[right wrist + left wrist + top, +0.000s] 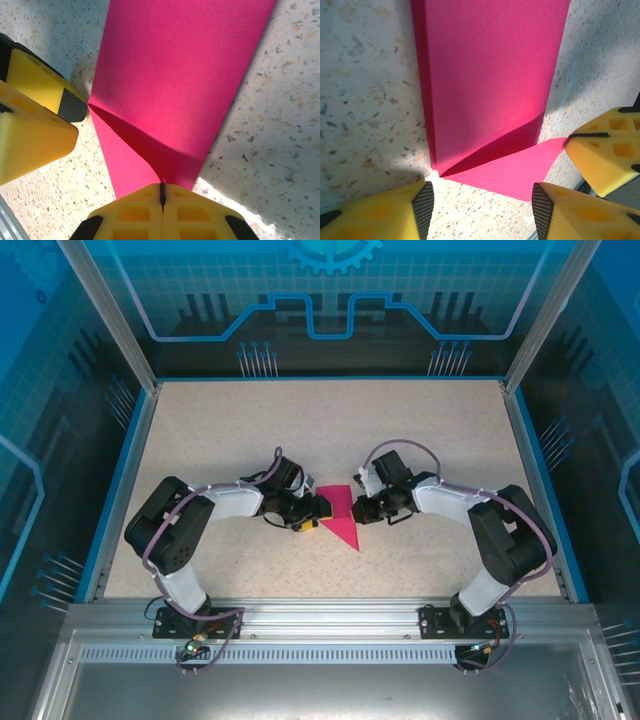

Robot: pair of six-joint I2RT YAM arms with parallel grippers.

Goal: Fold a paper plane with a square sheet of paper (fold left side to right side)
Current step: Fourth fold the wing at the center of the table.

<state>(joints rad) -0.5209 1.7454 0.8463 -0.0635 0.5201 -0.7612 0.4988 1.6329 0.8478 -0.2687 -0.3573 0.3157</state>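
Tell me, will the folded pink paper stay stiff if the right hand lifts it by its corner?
Probably floppy: the folded pink paper is thin, and its corner bends upward where the right hand pinches it. Likely very light, so a push may slide it over the speckled table.

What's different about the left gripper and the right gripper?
The left gripper has its fingers spread apart; the right gripper has its fingers pressed together. The right gripper pinches a corner of the pink paper; the left gripper grips nothing, and the paper just lies loose between its fingers. Both have yellow fingers and sit low at the paper, one on each side.
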